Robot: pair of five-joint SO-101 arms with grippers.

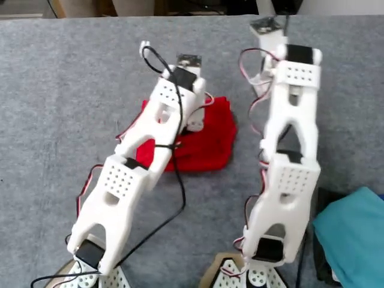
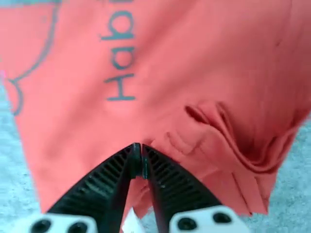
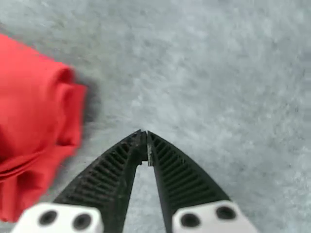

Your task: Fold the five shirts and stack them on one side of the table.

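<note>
The red shirt (image 1: pixel 210 141) lay folded on the table (image 1: pixel 60 90), left gripper (image 2: pixel 138 153) and right gripper (image 3: pixel 144 141) both pinched closed, the teal shirt (image 1: pixel 354 231) apparently undone

Red shirt (image 1: pixel 211 143) beneath left arm (image 1: pixel 123 177)

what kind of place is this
Probably a robot test bench, not a home: a white left arm and right arm side by side at a grey felt-covered table, a red shirt on it, a teal garment alongside.
</note>
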